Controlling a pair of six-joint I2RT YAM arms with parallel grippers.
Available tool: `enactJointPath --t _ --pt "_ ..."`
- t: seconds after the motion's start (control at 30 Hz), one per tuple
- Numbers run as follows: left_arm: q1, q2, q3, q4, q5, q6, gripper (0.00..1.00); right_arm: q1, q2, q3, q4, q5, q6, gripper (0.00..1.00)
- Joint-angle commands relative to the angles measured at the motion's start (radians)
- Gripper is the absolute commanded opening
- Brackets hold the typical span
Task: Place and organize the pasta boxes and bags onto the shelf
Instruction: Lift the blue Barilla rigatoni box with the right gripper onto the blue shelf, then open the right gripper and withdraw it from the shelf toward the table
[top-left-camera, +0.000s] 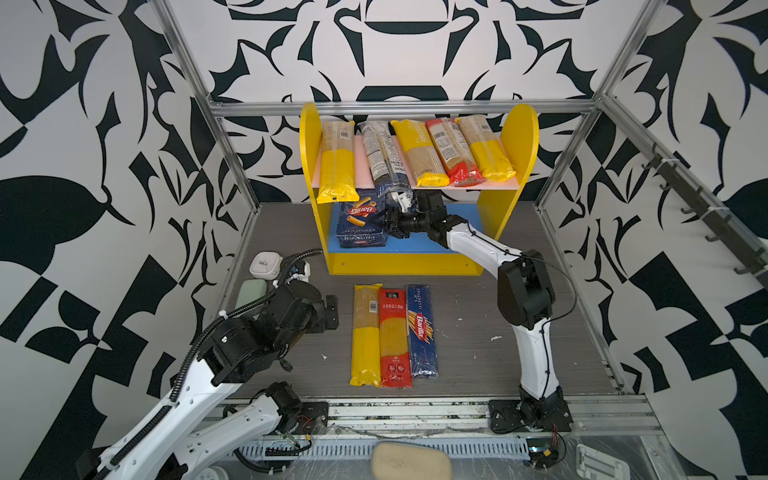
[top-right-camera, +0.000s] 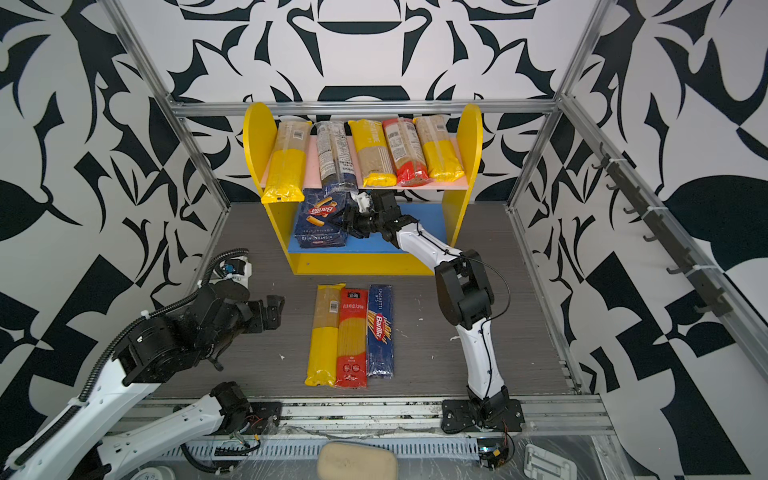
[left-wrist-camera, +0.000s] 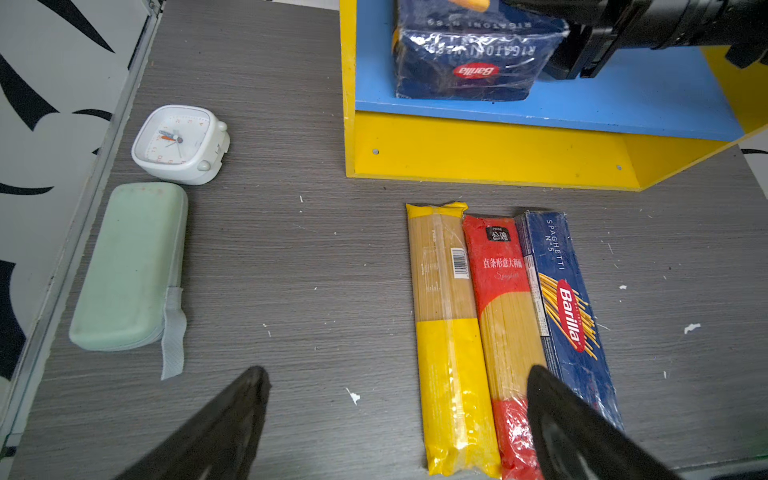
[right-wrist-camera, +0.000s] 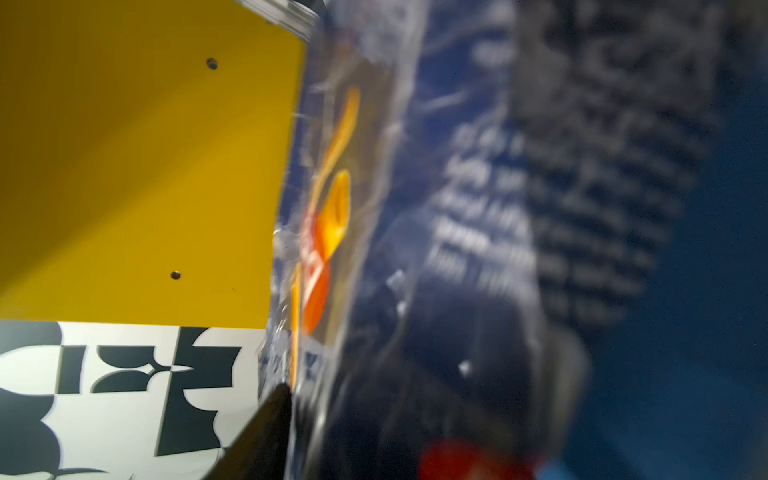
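Nearest the viewer, a beige pad (top-left-camera: 411, 461) lies on the front ledge, ahead of the two arm bases. The left gripper (left-wrist-camera: 397, 374) hovers above the grey table (top-left-camera: 478, 353) with its fingers spread wide and nothing between them.

Just beside it, at mid-table, three long packs lie flat and parallel, touching side by side. From left to right they are a yellow bag (top-left-camera: 365, 332), a red bag (top-left-camera: 394, 336) and a dark blue spaghetti box (top-left-camera: 420, 330). At the table's left edge a pale green case (left-wrist-camera: 129, 266) sits with a white clock (left-wrist-camera: 180, 143) just behind it.

Farther back stands the shelf (top-left-camera: 519, 137). On its blue lower board (top-left-camera: 415, 245), toward the left panel, rests the wrapped rigatoni block (top-left-camera: 361, 226). The right gripper (top-left-camera: 384, 222) reaches under the upper board to the block's right side. The right wrist view, largely blurred, shows one finger (right-wrist-camera: 266, 436) against the wrapping. Whether the fingers clamp the block or stand free of it cannot be told.

On the pink upper board (top-left-camera: 360, 162) five bags (top-left-camera: 417, 153) lie in a row, lengthwise front to back. The leftmost bag (top-left-camera: 336, 166) and its navy-ended neighbour (top-left-camera: 384, 158) overhang the front edge.
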Motion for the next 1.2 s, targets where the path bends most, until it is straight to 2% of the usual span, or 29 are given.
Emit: enactJointPath --t 0.0,0.03,0.2,0.47,0.67,0.9,1.17 --pt "0.004 -0.009 0.019 -0.028 -0.016 0.008 0.99 0.026 -0.035 0.068 0.020 -0.028 -0.032 0.80" --pt "0.004 -0.011 0.018 -0.026 -0.017 0.008 0.99 0.027 -0.038 0.065 0.015 -0.025 -0.035 0.87" --pt "0.005 -0.022 0.008 -0.017 -0.011 0.013 0.99 0.020 -0.087 0.016 -0.041 0.024 -0.065 0.99" --pt "0.005 -0.026 0.005 -0.002 -0.002 0.026 0.99 -0.047 -0.194 -0.133 -0.131 0.108 -0.106 1.00" --pt "0.005 -0.013 0.004 0.014 0.007 0.034 0.99 -0.057 -0.238 -0.180 -0.176 0.123 -0.124 0.99" --pt "0.006 -0.019 -0.021 0.023 0.022 0.028 0.99 -0.031 -0.371 -0.366 -0.170 0.173 -0.131 0.99" --pt "0.007 -0.017 -0.090 0.074 0.097 0.021 0.99 0.066 -0.550 -0.577 -0.202 0.293 -0.142 0.99"
